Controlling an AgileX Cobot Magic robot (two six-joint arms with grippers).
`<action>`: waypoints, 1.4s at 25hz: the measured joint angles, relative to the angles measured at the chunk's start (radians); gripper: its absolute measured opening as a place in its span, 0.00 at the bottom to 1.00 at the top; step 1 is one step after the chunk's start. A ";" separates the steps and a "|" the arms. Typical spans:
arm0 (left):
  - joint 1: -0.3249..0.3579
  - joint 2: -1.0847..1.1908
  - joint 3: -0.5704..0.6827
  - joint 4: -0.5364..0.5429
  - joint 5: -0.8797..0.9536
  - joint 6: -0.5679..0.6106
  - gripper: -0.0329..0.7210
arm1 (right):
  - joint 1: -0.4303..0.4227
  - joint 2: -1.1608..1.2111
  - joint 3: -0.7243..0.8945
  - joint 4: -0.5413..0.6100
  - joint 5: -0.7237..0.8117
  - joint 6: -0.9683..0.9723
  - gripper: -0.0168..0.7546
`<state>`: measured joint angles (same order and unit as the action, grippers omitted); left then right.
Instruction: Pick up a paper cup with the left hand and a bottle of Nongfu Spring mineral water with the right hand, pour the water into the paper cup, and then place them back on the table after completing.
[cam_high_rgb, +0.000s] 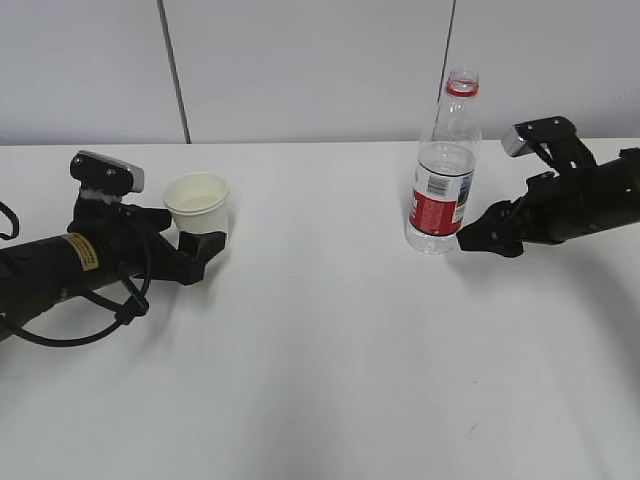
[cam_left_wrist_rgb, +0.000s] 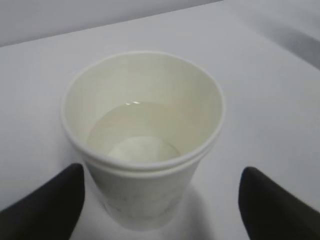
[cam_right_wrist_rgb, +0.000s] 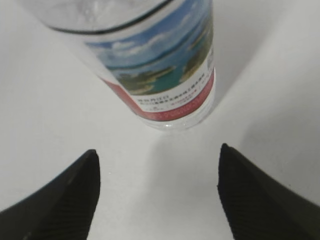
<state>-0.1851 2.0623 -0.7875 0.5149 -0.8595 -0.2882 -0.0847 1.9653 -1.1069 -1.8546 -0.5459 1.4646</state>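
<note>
A white paper cup (cam_high_rgb: 197, 203) stands on the white table (cam_high_rgb: 330, 360) at the left. In the left wrist view the cup (cam_left_wrist_rgb: 142, 135) holds clear water (cam_left_wrist_rgb: 132, 127) in its lower part. My left gripper (cam_high_rgb: 203, 240), on the arm with the yellow sticker, is open with its fingers on either side of the cup's base (cam_left_wrist_rgb: 161, 172). The Nongfu Spring bottle (cam_high_rgb: 442, 170), red label and no cap, stands upright and is partly filled. My right gripper (cam_high_rgb: 478, 238) is open just right of it; the bottle (cam_right_wrist_rgb: 160, 65) stands ahead of the open fingers (cam_right_wrist_rgb: 157, 152), not between them.
A grey panelled wall runs behind the table. A small dark scuff (cam_high_rgb: 470, 431) marks the tabletop at the front right. Black cables loop beside the left arm (cam_high_rgb: 90, 320).
</note>
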 joint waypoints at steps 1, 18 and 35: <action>0.000 0.000 0.000 0.000 0.000 -0.003 0.80 | 0.000 -0.014 0.014 0.000 0.009 0.002 0.72; 0.000 -0.053 0.049 -0.026 0.024 -0.050 0.80 | 0.000 -0.155 0.090 0.002 0.121 0.013 0.72; 0.000 -0.389 0.070 -0.170 0.592 -0.082 0.80 | 0.000 -0.211 0.091 0.002 0.153 0.042 0.72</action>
<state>-0.1851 1.6738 -0.7178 0.3451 -0.2680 -0.3699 -0.0847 1.7543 -1.0162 -1.8525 -0.3924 1.5063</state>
